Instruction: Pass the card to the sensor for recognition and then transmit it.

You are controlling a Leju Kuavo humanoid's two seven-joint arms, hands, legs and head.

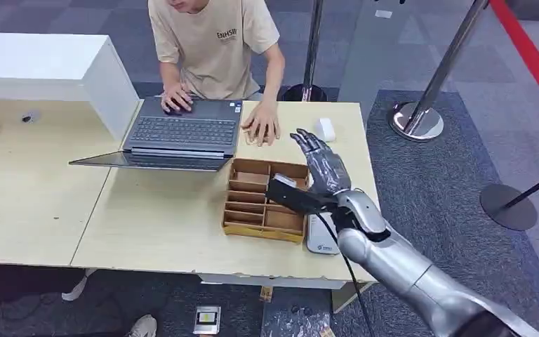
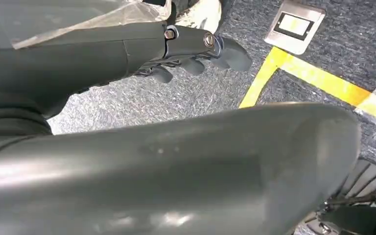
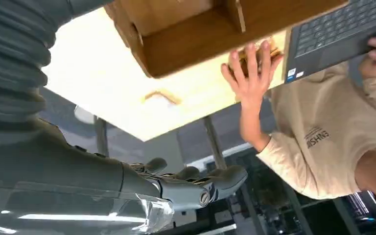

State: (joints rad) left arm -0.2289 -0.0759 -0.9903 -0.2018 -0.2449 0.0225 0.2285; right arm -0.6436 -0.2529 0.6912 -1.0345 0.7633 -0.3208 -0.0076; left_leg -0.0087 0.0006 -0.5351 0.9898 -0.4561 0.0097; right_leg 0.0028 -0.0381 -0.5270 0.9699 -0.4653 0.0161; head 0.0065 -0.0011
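Note:
My right hand (image 1: 321, 165) hovers over the right end of a wooden compartment box (image 1: 253, 228), fingers stretched out and apart, nothing in them. In the right wrist view that hand (image 3: 186, 183) is bare too, with the box (image 3: 196, 54) beyond it. A flat white-grey device (image 1: 319, 239) lies on the table just right of the box, beside my forearm. A small white object (image 1: 325, 128) lies further back near the table's edge. My left hand (image 2: 191, 49) hangs over the carpet, fingers loose and holding nothing.
A person sits across the table (image 1: 168, 225), one hand on an open laptop (image 1: 179, 133) and the other hand (image 1: 261, 126) flat on the wood near the box. A white raised counter (image 1: 42, 67) stands at the back left. Stanchion bases (image 1: 415, 121) stand on the carpet to the right.

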